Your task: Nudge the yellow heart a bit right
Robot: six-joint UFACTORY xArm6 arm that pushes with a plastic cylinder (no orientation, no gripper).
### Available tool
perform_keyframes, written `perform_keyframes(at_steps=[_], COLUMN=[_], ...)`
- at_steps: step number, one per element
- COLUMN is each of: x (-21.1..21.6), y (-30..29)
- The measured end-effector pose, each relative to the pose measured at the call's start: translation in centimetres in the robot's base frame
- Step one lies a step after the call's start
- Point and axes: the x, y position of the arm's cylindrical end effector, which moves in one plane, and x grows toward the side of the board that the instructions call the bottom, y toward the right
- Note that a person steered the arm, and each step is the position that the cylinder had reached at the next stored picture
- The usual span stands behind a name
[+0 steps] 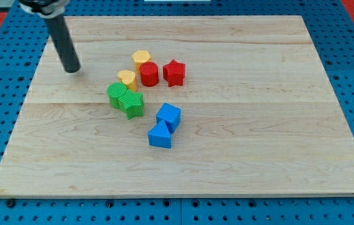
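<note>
My tip (72,70) rests bare at upper left, touching nothing, well apart from the yellow heart (127,79); its shape is hard to confirm, partly tucked behind the green block (117,94).

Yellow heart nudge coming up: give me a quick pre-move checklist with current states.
1. My tip in view, clear of all blocks: ok.
2. My tip lies to the view's left of the yellow heart: ok.
3. Straight path from tip to heart free of blocks: ok.
4. Room on the heart's right: not ok, the red cylinder sits close there.
5. Heart apart from the green blocks below: cannot tell, they look touching.
6. Yellow hexagon out of the push line: ok.
</note>
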Motion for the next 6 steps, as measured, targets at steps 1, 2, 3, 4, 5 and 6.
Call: perform_keyframes(at_steps=[1,2,3,4,5,6], x=[0.3,3.0,4.0,3.7,2.2,2.2], y=[-2.4,-1.7,1.7,7.1,11.9,13.6])
